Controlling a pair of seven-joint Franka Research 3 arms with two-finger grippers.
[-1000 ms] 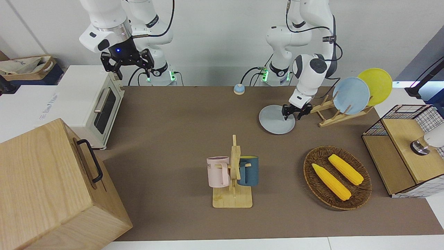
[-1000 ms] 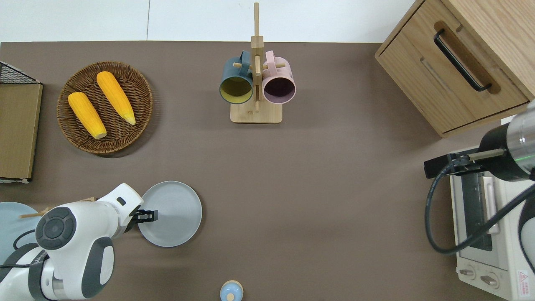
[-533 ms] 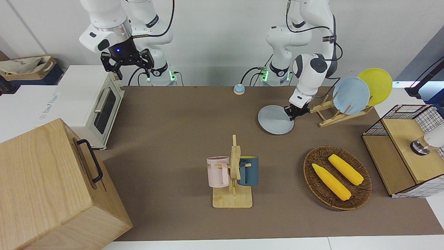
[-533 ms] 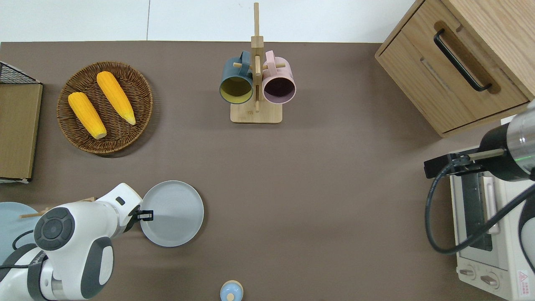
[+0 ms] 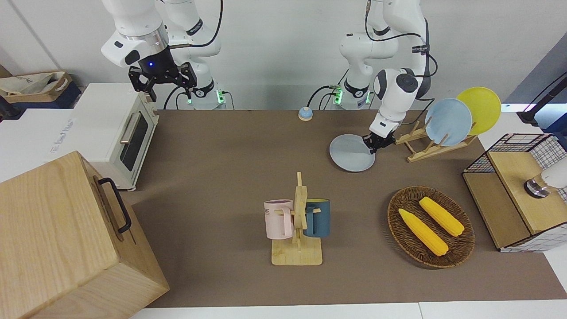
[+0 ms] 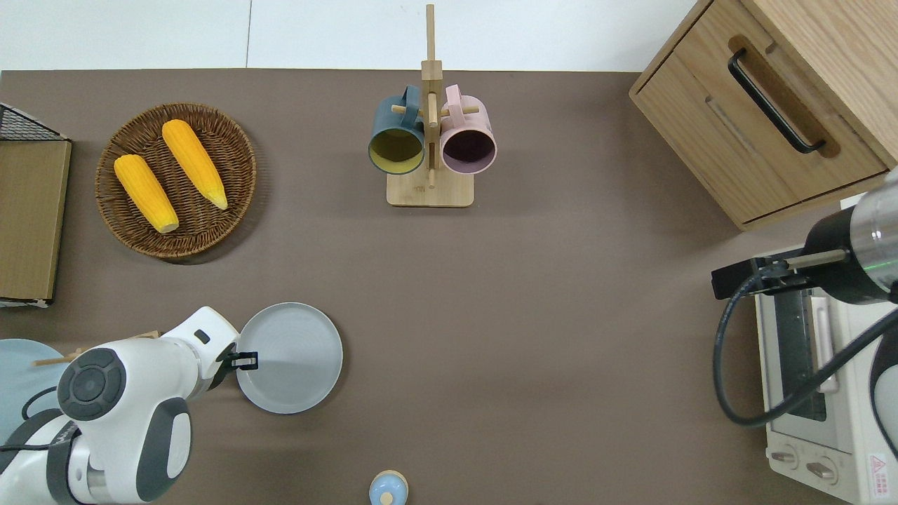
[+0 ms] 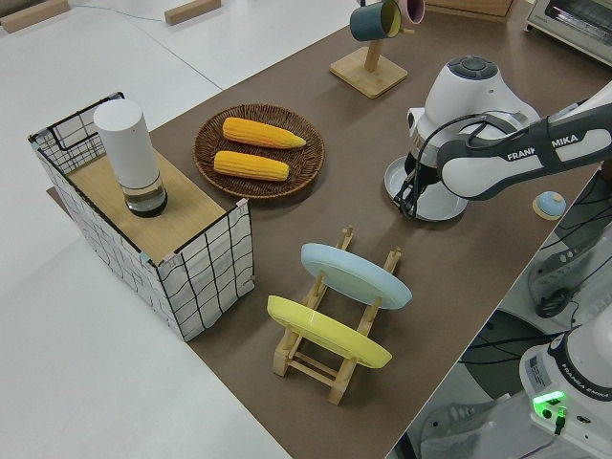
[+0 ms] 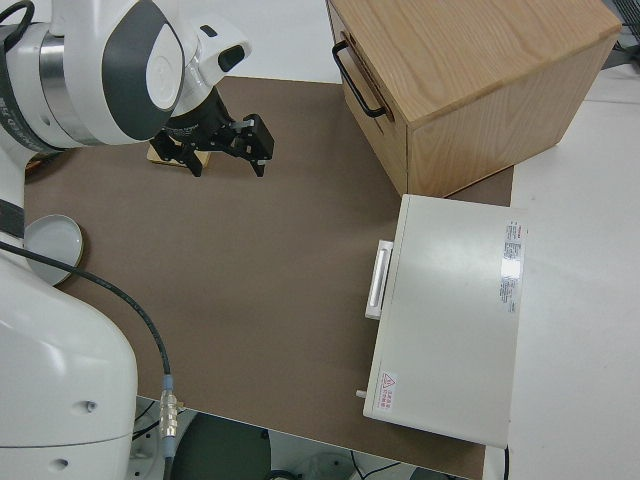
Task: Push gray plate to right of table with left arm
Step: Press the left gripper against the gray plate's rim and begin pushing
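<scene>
The gray plate [image 5: 350, 154] [image 6: 295, 358] [image 7: 442, 199] lies flat on the brown table [image 5: 221, 168], near the robots toward the left arm's end. My left gripper [image 5: 375, 144] [image 6: 245, 360] [image 7: 409, 196] is low at the plate's rim, on the side toward the left arm's end, with its fingers shut and touching the rim. My right gripper [image 5: 162, 84] [image 8: 222, 152] is open and parked.
A wooden rack holds a sky-blue plate [image 5: 448, 122] and a yellow plate [image 5: 480, 110] just beside the left gripper. A wicker basket with corn [image 5: 432, 226], a mug stand [image 5: 297, 221], a small bell [image 5: 304, 114], a toaster oven [image 5: 119, 133] and a wooden cabinet [image 5: 66, 239] stand around.
My left gripper's fingers have closed at the plate's rim. The gray plate has slid slightly toward the right arm's end. The right arm has not moved.
</scene>
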